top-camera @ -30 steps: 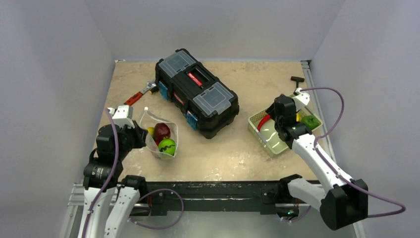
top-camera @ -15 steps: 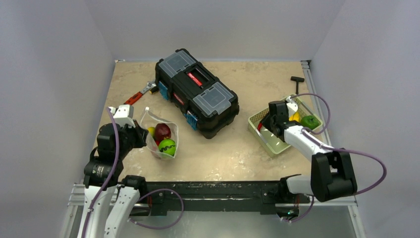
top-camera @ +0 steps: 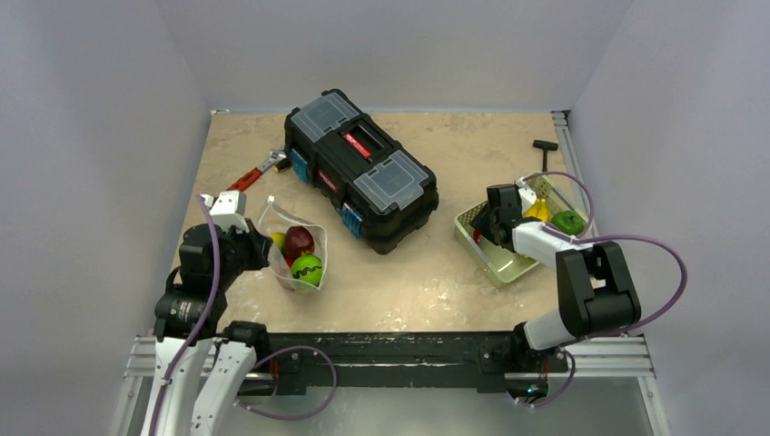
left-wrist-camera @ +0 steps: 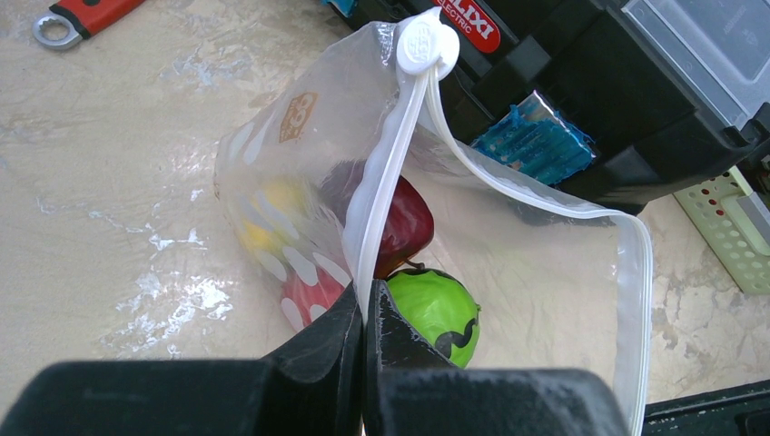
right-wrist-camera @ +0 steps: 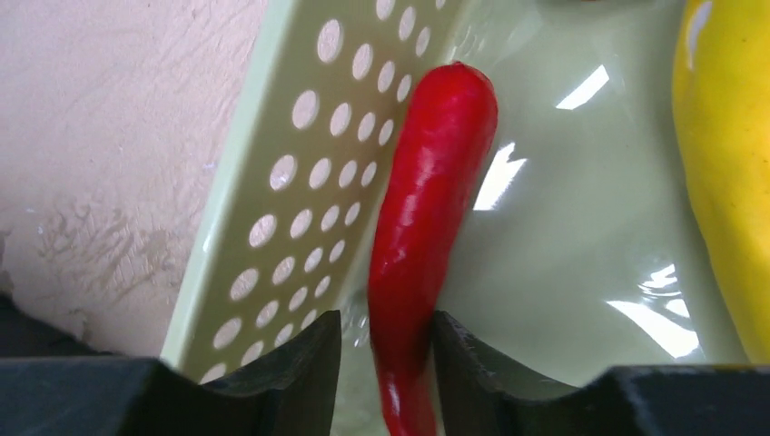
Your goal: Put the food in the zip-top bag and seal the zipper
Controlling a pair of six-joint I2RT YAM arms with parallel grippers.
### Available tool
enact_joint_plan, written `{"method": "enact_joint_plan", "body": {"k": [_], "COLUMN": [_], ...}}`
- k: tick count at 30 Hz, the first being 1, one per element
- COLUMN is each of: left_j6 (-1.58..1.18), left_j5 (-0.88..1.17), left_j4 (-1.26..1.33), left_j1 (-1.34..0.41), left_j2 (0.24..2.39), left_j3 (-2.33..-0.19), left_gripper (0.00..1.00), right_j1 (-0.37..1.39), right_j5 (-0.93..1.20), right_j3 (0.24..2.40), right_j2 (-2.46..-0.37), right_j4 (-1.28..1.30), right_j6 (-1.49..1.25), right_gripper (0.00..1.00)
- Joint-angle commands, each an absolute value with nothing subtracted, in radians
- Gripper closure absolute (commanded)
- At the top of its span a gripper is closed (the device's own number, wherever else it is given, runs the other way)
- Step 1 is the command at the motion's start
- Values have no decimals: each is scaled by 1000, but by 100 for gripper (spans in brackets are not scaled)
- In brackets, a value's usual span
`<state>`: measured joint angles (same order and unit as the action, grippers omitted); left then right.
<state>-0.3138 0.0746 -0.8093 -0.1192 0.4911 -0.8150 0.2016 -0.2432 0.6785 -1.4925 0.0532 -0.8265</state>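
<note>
Two arms reach out over the tabletop [top-camera: 436, 272] in the top view. The left pincer [top-camera: 258, 249] sits at the near left, shut on the edge of the bag [top-camera: 315, 242], which stands open beside it. Inside the bag lie a dark red fruit [top-camera: 298, 241], a green fruit [top-camera: 306, 267] and a bit of yellow fruit [top-camera: 277, 240]. A black toolbox [top-camera: 360, 168] lies just behind the bag, and a wrench [top-camera: 254, 171] lies left of the toolbox. On the right side, the right pincer [top-camera: 486, 229] dips into the left end of a pale green basket [top-camera: 508, 265]. A yellow food [top-camera: 539, 211] and a green food [top-camera: 568, 222] sit at the basket's far end. From the left wrist, the pincer is pinched tight on the white zipper [left-wrist-camera: 390, 154], near its low end. The slider [left-wrist-camera: 427, 41] sits at the far end of the zipper, and the bag's mouth gapes wide to the right. The dark red fruit and the green fruit touch each other inside, with the yellow fruit and a red fruit [left-wrist-camera: 309, 292] behind the dotted plastic. From the right wrist, the pincer's jaws stand apart, one on each side of a red pepper [right-wrist-camera: 431, 227]. The pepper lies in the basket along its holed wall, with a thin gap between it and the left jaw. The yellow food lies to its right, apart.
</note>
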Motion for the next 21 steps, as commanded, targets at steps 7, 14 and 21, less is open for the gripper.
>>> {"method": "enact_joint_plan", "body": {"k": [7,14,21], "left_j6": [-314,-314,-314], "left_j5": [88,90,92], "left_j4": [-780,-779,-779], "left_j1": [-123,-123,-122], "left_j2": [495,497,497], "left_j3": [-833,-834,-833], "left_gripper": [100,100,100], "right_j1": [196,195,195], "right_j5": [-292,-403,-470], "right_j3": [702,687,684], "right_j2": [-1513,-1401,-1246], "right_j4": [97,151,184], "right_j6": [-835,-834,-803], "right_gripper": [73,79,93]}}
